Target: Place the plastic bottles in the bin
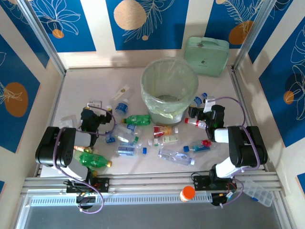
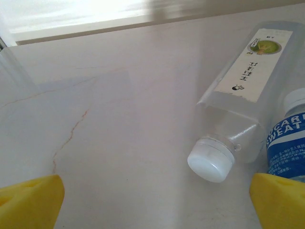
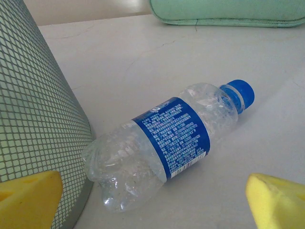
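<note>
Left gripper [image 2: 152,205]: jaws stood wide apart, holding nothing, low over the table [image 2: 119,119] near a white-capped bottle [image 2: 238,90].
Right gripper [image 3: 152,202]: fully spread and empty, facing a blue-capped bottle [image 3: 167,143] lying just beside the bin [image 3: 33,95].
Bottles [image 1: 138,138]: lay scattered on the table between the arms, in front of the bin.
Bin: stood upright, near a green case [image 1: 207,55].

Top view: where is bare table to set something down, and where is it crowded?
Bare: the table far left, between the left wall and the bin; a smaller patch before the mint case. Crowded: the plastic bottles strewn before the bin.
</note>
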### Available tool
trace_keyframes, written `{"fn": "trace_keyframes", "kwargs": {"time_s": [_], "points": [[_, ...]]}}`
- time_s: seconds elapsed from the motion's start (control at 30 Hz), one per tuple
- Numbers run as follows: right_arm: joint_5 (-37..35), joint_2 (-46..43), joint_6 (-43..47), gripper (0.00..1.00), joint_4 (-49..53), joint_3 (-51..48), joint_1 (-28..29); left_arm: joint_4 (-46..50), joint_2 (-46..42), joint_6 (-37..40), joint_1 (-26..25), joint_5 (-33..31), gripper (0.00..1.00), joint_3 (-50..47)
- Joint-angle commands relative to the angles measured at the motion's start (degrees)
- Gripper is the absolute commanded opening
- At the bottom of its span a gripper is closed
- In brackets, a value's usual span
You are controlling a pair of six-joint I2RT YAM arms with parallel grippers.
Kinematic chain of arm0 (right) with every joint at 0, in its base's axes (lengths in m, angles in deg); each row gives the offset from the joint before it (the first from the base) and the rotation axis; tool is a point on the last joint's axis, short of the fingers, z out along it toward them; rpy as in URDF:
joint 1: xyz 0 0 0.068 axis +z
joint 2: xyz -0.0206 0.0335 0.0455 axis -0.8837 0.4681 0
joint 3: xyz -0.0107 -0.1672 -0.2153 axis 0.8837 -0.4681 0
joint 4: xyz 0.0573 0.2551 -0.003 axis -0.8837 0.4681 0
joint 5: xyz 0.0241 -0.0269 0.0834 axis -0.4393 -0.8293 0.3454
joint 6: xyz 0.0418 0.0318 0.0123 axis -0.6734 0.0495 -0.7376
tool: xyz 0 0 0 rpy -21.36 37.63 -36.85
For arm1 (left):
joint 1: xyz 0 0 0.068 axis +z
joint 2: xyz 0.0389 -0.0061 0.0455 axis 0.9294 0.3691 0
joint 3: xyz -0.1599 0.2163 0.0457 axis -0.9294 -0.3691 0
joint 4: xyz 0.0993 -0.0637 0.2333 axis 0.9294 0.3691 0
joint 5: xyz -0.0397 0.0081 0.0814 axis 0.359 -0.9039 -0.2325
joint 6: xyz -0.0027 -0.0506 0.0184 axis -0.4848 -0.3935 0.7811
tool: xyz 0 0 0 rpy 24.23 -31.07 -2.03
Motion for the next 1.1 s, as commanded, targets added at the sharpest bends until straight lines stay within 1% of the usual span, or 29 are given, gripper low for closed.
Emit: {"fn": "trace_keyframes", "kwargs": {"time_s": [0.0, 1.07], "points": [[0.84, -0.28, -0.02, 0.99, -0.21, 0.8, -0.3, 0.04, -0.43, -0.15, 0.24, 0.28, 0.99, 0.34], [1.2, -0.27, -0.15, 0.99, -0.15, 0.81, -0.46, 0.3, -0.35, -0.19, 0.36, 0.74, 0.99, 0.47]]}}
